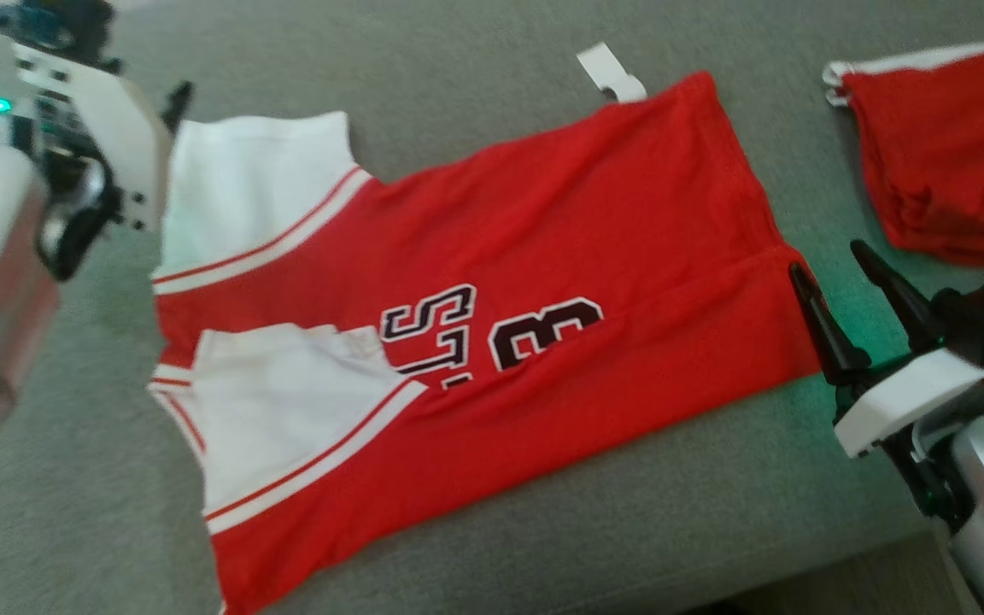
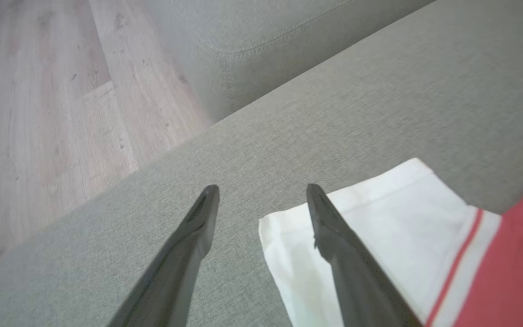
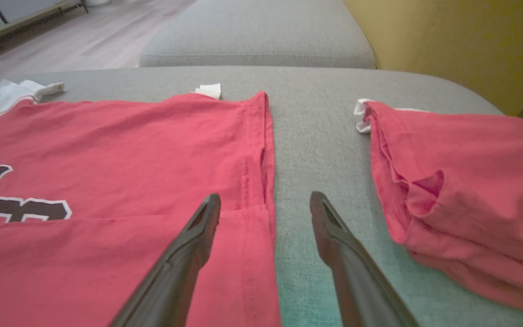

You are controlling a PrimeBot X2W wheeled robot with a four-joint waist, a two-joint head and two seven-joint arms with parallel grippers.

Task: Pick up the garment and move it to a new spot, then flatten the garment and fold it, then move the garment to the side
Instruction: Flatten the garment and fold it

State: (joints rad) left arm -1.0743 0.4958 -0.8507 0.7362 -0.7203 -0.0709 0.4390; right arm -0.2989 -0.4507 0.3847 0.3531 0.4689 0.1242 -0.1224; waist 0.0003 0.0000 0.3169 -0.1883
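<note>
Grey sofa cushion carries the red jersey, spread flat across its middle with the near edge folded over the lettering. I see my left gripper released and empty over the white sleeve corner. My right gripper has its fingers parted too, straddling the hem, with a second red garment just beside.

Home living room, grey fabric sofa, wood floor, yellow wall
</note>
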